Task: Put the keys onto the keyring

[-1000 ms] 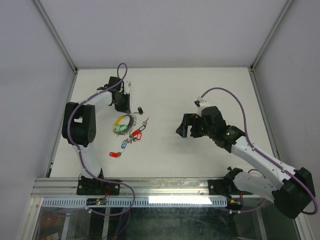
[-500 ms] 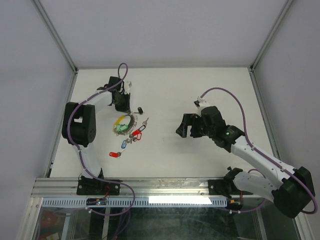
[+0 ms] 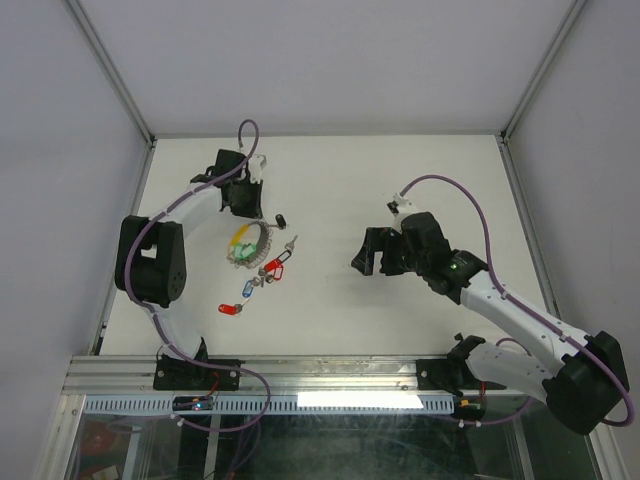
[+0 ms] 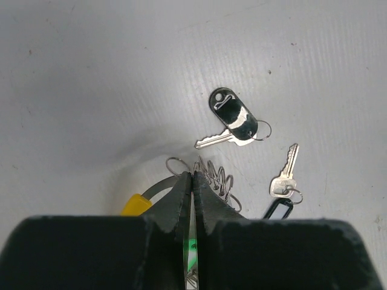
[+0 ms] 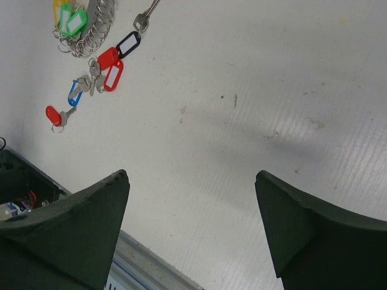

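Silver wire is what we hold: the left gripper (image 4: pixel 192 176) has its fingers pressed together at the keyring (image 4: pixel 161 183). We judge that they pinch it, though the contact itself is hidden under the tips. The right gripper (image 5: pixel 192 179) hangs spread wide over bare table (image 3: pixel 400 180), well apart from the ring, with nothing between its fingers.

We take the step in hand to be lifting the ring off the table to move it. The next move calls for the left arm to carry the ring to the right. A key must later find the ring's split, which is too fine for us to see.

The ring is over the left half of the table, right at the left gripper's tips. It shows as a thin curved band crowded with small split loops (image 4: pixel 213 175), with a yellow tag (image 4: pixel 136 204) and green tags (image 5: pixel 72 21) beside them. A black-tag key (image 4: pixel 233 118) and a small key (image 4: pixel 284 179) lie near, apart from it. Red-tag keys (image 5: pixel 110 67), a blue-tag key (image 5: pixel 75 93) and a lone red-tag key (image 5: pixel 54 115) trail toward the near edge.
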